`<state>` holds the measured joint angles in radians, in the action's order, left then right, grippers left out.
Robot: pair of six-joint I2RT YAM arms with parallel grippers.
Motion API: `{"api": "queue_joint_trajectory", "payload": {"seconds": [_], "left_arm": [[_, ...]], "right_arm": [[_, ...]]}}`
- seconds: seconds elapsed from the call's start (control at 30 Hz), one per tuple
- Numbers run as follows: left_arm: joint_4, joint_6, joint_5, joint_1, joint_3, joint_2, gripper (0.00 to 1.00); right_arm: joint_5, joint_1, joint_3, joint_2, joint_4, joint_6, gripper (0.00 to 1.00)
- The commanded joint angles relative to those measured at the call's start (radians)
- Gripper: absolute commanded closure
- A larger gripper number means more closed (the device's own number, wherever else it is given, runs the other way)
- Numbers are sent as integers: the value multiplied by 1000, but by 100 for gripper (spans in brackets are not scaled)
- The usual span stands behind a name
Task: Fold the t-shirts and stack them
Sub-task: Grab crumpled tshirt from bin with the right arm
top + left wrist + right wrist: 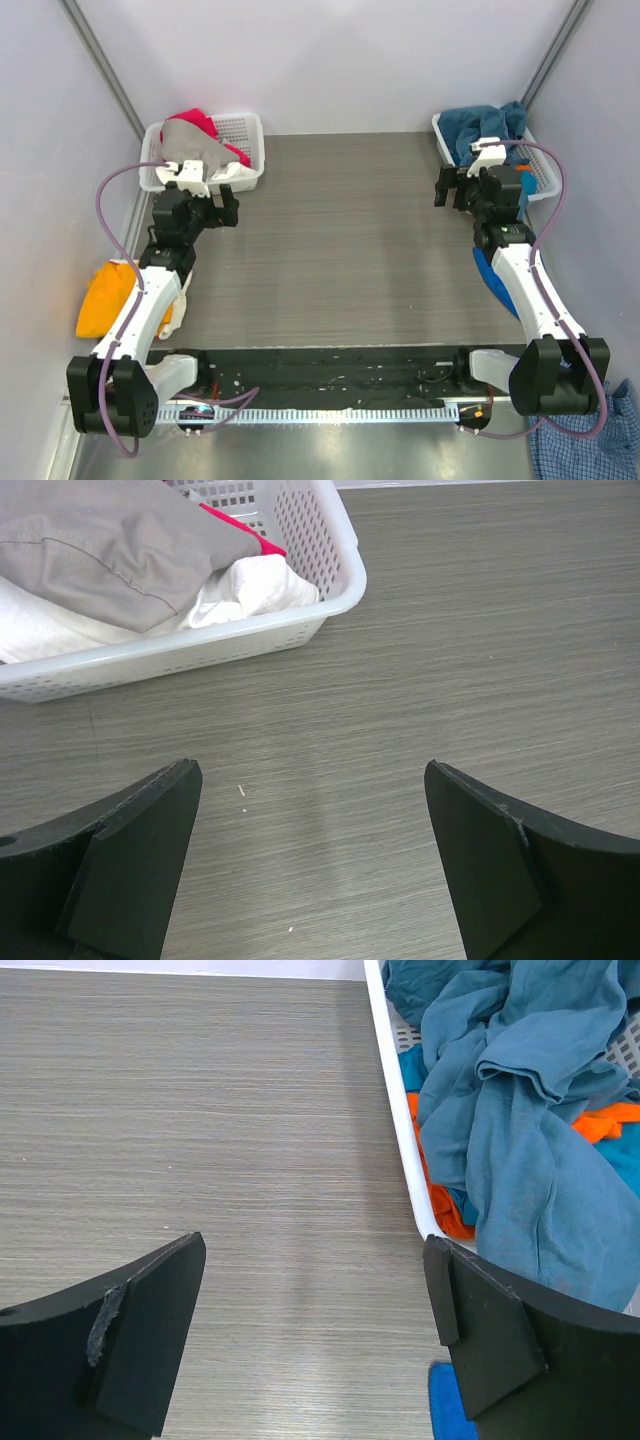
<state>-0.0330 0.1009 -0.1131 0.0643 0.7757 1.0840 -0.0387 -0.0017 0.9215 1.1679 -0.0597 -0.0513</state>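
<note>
We are holding left jaws wide open near the grey tee [110, 540] in its basket [200, 645] — right jaws likewise open beside the teal tee [520, 1110].

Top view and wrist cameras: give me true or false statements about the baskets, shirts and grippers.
1. The left gripper is shut on a shirt. False: it is open and empty above the table.
2. The teal-blue t-shirt lies in the basket by the right arm. True.
3. An orange t-shirt shows under it. True.
4. The right gripper holds the teal-blue t-shirt. False: it is open and empty beside that basket.
5. The basket by the left arm is empty. False: it holds grey cloth, red cloth and white cloth.
</note>
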Motion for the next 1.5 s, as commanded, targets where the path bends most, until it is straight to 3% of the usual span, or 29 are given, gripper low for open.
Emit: {"api": "queue_joint_trajectory", "payload": {"seconds": [0.0, 0.4, 0.5, 0.53, 0.63, 0.77, 0.93, 1.37, 1.47], "left_arm": [[-44, 6, 4, 2, 4, -6, 0], [-33, -1, 12, 2, 10, -3, 0], [17, -12, 15, 0, 42, 14, 0], [28, -15, 16, 2, 65, 34, 0], [73, -36, 20, 2, 115, 75, 2], [137, -66, 53, 2, 184, 146, 3], [166, -96, 150, 2, 246, 235, 10], [139, -164, 72, 0, 251, 367, 12], [136, -165, 66, 2, 247, 381, 12]], "right_arm": [[-3, 2, 19, 9, 35, -13, 0], [97, 2, 19, 24, 55, 10, 0], [209, 2, 141, 104, -23, -41, 1], [224, 2, 224, 130, -76, -106, 12], [290, 2, 383, 260, -153, -203, 22], [318, -21, 548, 400, -192, -237, 16], [309, -81, 784, 636, -278, -190, 18], [273, -139, 916, 839, -353, -185, 36], [278, -142, 933, 860, -356, -193, 49]]}}
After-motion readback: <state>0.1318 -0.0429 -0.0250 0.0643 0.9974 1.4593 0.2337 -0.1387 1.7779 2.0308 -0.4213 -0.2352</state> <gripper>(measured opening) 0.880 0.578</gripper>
